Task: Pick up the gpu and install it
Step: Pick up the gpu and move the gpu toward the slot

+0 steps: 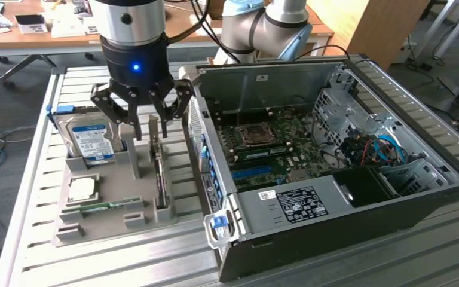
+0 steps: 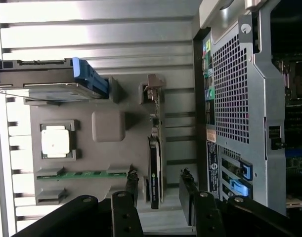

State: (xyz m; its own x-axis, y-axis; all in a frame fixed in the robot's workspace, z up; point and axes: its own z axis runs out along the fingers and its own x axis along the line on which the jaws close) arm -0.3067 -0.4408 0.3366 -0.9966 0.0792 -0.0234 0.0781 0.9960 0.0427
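GPU: the gpu (image 1: pixel 159 173) (image 2: pixel 154 170) stands on its edge in a slot of the grey holder, directly under the tool, its black fan cover and green board in line with the gap between the fingers.
Gripper: the gripper (image 1: pixel 151 130) (image 2: pixel 159 175) hangs over the card with its jaws spread; in the wrist view one finger sits on each side of the card with a gap on both sides, and nothing is gripped.
Holder: the grey holder (image 1: pixel 110 230) (image 2: pixel 91 158) lies beneath the tool on the slatted table (image 1: pixel 94 263) (image 2: pixel 91 34).
Hard drive: the hard drive (image 1: pixel 92 142) (image 2: pixel 42 79), with its blue-white label, stands in its own slot just beside the tool, on the side away from the computer case.
Processor: the processor chip (image 1: pixel 82 189) (image 2: pixel 55 141) lies flat in a pocket further out on that same side.
Memory stick: the memory stick (image 1: pixel 102 207) (image 2: pixel 81 174) stands on its long edge next to the chip.
Computer case: the computer case (image 1: pixel 277 75) (image 2: pixel 235 89) lies open on the tool's other side, close to the holder, with the motherboard (image 1: pixel 269 143) exposed.
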